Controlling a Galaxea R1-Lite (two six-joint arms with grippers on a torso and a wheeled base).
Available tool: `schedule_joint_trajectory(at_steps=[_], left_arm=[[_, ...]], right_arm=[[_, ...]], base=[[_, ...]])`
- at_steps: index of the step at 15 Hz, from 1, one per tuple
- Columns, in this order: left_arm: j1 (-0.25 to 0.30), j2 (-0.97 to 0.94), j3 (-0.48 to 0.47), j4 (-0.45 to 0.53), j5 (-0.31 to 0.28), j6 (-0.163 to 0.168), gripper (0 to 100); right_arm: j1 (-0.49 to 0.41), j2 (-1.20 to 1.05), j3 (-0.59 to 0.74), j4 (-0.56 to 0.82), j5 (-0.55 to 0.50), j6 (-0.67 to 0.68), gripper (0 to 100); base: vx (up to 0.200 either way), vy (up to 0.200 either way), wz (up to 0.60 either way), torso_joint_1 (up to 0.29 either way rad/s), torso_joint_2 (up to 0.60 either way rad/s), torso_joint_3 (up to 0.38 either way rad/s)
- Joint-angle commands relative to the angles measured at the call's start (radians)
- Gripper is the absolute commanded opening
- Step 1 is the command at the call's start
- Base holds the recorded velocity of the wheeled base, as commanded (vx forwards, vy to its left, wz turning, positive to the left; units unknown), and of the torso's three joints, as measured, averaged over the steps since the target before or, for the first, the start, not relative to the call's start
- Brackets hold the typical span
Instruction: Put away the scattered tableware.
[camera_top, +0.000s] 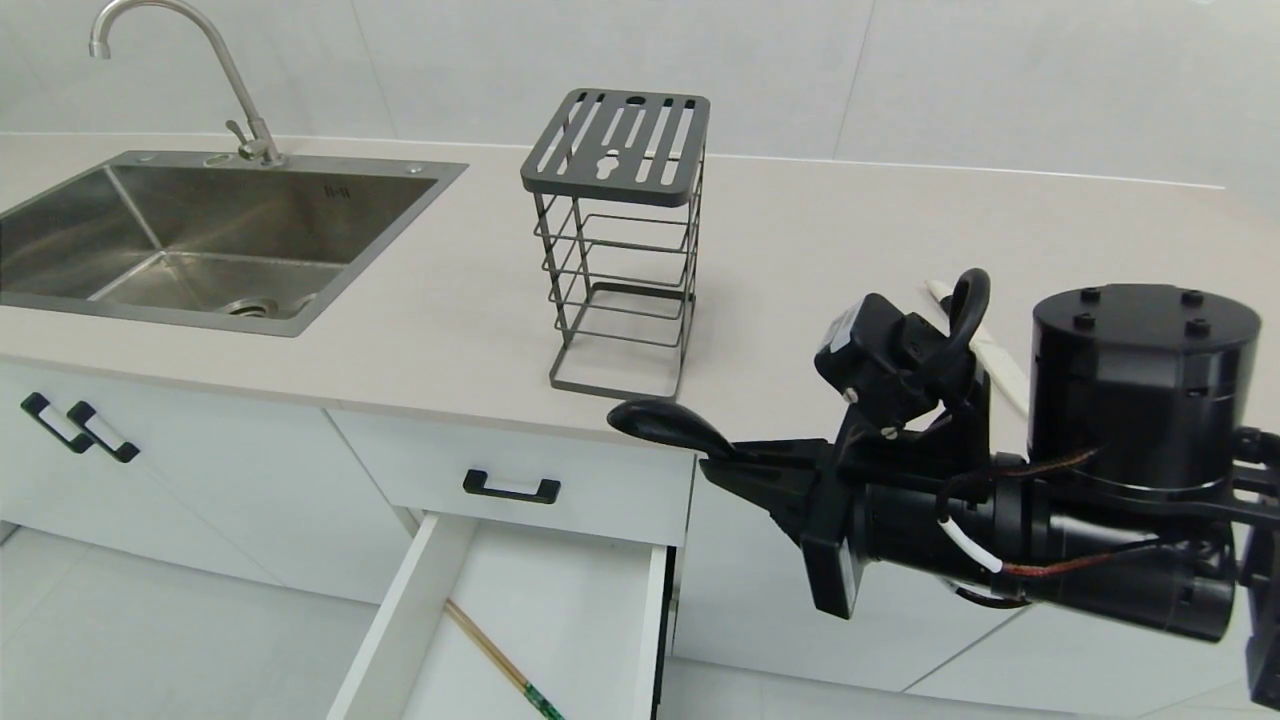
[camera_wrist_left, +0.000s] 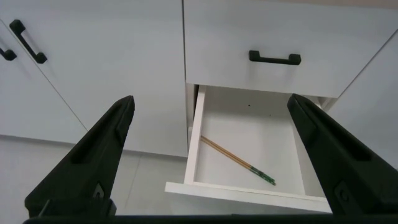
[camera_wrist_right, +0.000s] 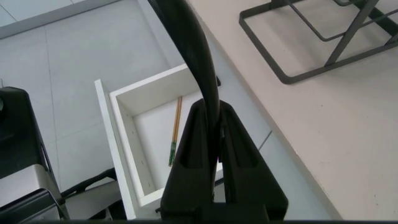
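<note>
One black utensil (camera_top: 668, 425) in right claw (camera_top: 735, 462).

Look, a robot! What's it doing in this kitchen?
It is tidying up tableware. Its right gripper is shut on a black spoon, held by the counter's edge, roughly above an open drawer. A pair of chopsticks already lies in that drawer. The left gripper is open and empty, facing the drawer. A white utensil lies on the counter behind the right arm, not yet put away.
</note>
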Motion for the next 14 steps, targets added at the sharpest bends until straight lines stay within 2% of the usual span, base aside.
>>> schedule_joint_trajectory(at_steps=[1, 3, 6, 9, 13, 14], left_arm=[[0.000, 0.001, 0.000, -0.001, 0.000, -0.001, 100], [0.000, 0.001, 0.000, -0.001, 0.000, -0.001, 100], [0.000, 0.001, 0.000, -0.001, 0.000, -0.001, 100], [0.000, 0.001, 0.000, -0.001, 0.000, -0.001, 100], [0.000, 0.001, 0.000, -0.001, 0.000, -0.001, 100], [0.000, 0.001, 0.000, -0.001, 0.000, -0.001, 100]], right_arm=[[0.000, -0.006, 0.000, -0.001, -0.001, -0.001, 0], [0.001, -0.006, 0.005, 0.001, -0.006, -0.004, 0], [0.001, -0.007, 0.010, 0.001, -0.006, -0.005, 0], [0.001, -0.007, 0.008, 0.001, -0.007, -0.005, 0], [0.000, -0.007, 0.010, -0.002, -0.006, -0.005, 0], [0.001, -0.007, 0.006, -0.001, -0.004, -0.005, 0]], base=[[0.000, 0.000, 0.00, 0.000, 0.00, 0.000], [0.000, 0.000, 0.00, -0.035, 0.06, 0.045], [0.000, 0.000, 0.00, -0.191, 0.38, 0.193], [0.000, 0.000, 0.60, -0.144, 0.28, 0.134], [0.000, 0.000, 0.60, -0.017, 0.05, 0.019], [0.000, 0.000, 0.00, 0.000, 0.00, 0.000]])
